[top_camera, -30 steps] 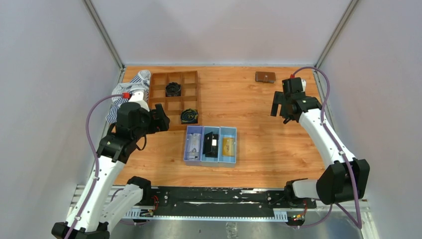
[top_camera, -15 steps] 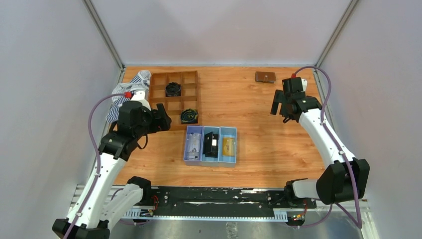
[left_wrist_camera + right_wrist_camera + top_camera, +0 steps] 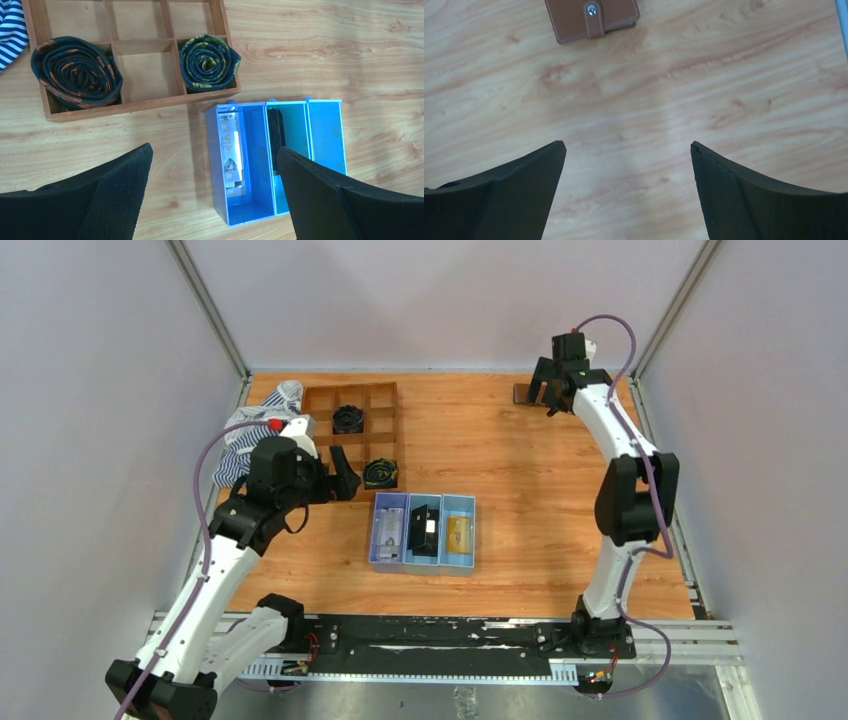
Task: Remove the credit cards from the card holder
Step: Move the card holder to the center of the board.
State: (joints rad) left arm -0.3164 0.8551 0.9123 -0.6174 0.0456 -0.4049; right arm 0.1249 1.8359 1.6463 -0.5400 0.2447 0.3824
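- The card holder [image 3: 592, 17] is spotted lying flat on the table [image 3: 530, 500], folded shut, with its strap pinned down by a metal snap
- In the top view it is found out at the table's 1 o'clock corner, close to the far edge and well apart from everything else on the wood
- The right gripper [image 3: 628, 150] is held over bare wood with its jaws spread wide, and nothing is gripped
- From the right wrist camera the card holder is seen at 12 o'clock, a touch toward 11, clear of both fingers and cut off by the top edge of the view
- From above, part of the holder's right end is covered by the right gripper's head, with the arm stretched far across the table
- The left gripper [image 3: 215, 155] is likewise opened wide, and nothing is held
- The blue tray [image 3: 260, 212] is framed between its fingers in the left wrist view; a card [image 3: 231, 150] printed "VIP" is seen in the left compartment and a black item [image 3: 276, 132] in the middle one
- The wooden grid box [image 3: 135, 102] is set just beside the tray at its 11 o'clock, with two rolled ties [image 3: 209, 62] tucked into its cells
- A striped cloth [image 3: 250, 435] is bunched at 9 o'clock of the box, by the table's left edge
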